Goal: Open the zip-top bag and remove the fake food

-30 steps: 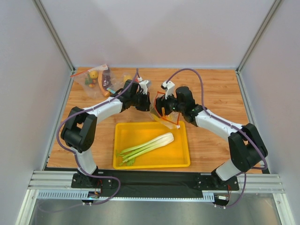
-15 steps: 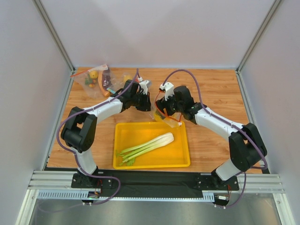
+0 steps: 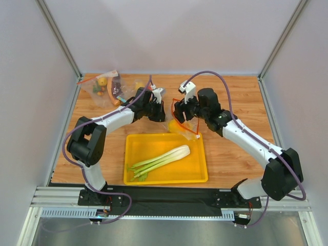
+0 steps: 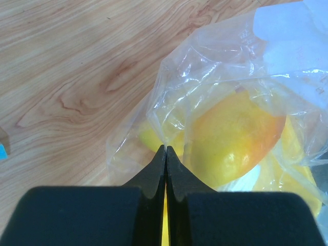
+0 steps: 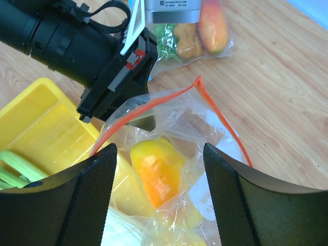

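The zip-top bag [image 3: 180, 124] lies at the yellow tray's far edge, its red-orange zip mouth [image 5: 224, 126] spread open. The orange fruit [image 5: 156, 171] is inside it, also seen in the left wrist view [image 4: 236, 136], with a yellow fruit [image 4: 149, 137] beside it. The celery stalk [image 3: 161, 159] lies in the tray. My left gripper [image 3: 158, 111] is shut on the bag's clear film [image 4: 166, 147]. My right gripper [image 5: 160, 192] is open over the bag mouth, straddling the orange fruit without touching it.
The yellow tray [image 3: 197, 174] sits at the near middle. Two other clear bags of fake food [image 3: 105, 87] lie at the back left; one shows in the right wrist view [image 5: 197, 33]. The left gripper's black body [image 5: 110, 77] is close to my right fingers.
My right arm has swung outward and its gripper has moved back and up, over the bag mouth. The bag has shifted a little. The left gripper keeps its hold.
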{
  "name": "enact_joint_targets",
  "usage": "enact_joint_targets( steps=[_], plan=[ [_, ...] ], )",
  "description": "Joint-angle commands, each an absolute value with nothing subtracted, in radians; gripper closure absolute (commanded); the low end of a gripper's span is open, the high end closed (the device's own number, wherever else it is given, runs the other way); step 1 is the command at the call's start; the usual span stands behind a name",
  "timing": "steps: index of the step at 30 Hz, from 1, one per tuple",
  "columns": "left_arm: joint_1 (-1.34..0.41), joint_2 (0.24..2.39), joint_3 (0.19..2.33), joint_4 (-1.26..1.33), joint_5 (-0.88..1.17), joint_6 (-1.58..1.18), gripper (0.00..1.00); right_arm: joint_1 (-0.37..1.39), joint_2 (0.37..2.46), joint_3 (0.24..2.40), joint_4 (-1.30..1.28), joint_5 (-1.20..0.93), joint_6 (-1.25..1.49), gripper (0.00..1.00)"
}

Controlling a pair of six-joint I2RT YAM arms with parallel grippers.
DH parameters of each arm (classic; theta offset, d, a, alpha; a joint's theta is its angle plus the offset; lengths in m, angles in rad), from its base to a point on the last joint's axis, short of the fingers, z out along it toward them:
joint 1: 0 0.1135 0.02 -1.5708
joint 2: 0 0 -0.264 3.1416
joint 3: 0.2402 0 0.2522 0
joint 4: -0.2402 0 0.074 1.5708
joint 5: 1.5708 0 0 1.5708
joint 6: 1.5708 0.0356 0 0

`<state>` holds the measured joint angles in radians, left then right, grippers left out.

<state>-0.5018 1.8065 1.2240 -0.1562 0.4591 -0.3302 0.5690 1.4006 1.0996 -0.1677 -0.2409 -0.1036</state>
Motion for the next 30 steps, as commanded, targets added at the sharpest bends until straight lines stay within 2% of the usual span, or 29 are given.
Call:
enact_joint_targets(
  steps=[1,6,17,23,27,30],
  plan=[
    [-0.503,1.816,1.241,-0.15,0.472,-0.311,1.0,0.575,1.416,1.126,-0.224,-0.287,-0.111,0.35],
    [-0.503,1.812,1.239,-0.152,0.474,-0.31,1.0,0.577,1.445,1.129,-0.264,-0.281,-0.104,0.42],
    [-0.505,1.815,1.243,-0.155,0.472,-0.31,1.0,0.623,1.512,1.167,-0.342,-0.293,-0.123,0.41],
    [-0.505,1.813,1.244,-0.156,0.476,-0.31,1.0,0.624,1.539,1.167,-0.376,-0.203,-0.123,0.36],
    [-0.506,1.809,1.246,-0.16,0.472,-0.307,1.0,0.624,1.557,1.169,-0.385,-0.141,-0.141,0.26],
    [-0.505,1.809,1.246,-0.163,0.472,-0.305,1.0,0.624,1.581,1.169,-0.388,-0.126,-0.15,0.23]
  ],
)
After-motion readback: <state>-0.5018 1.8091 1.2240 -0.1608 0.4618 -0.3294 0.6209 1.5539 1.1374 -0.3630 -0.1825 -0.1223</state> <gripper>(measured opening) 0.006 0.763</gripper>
